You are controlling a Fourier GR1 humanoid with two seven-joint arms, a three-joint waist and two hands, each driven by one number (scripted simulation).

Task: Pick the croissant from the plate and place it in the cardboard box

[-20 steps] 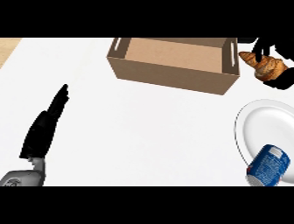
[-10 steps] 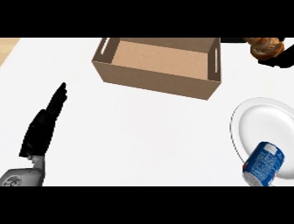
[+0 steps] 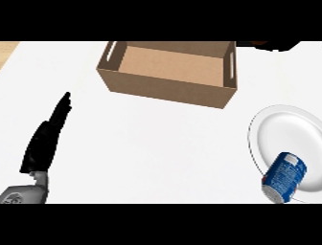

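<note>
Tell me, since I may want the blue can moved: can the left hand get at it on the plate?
Probably not easily: the left hand rests open at the far left, the blue can lies on the plate at far right, though nothing stands between.

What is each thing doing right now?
cardboard box: open, nothing inside.
plate: flat, croissant gone from it.
blue can: lying on the plate's edge.
left hand: open, resting, fingers straight.
right hand: mostly hidden at the top edge.

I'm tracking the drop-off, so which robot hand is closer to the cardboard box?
Right. The right robot hand shows just past the cardboard box's far right corner; the left robot hand rests open, lower left, farther away.
</note>
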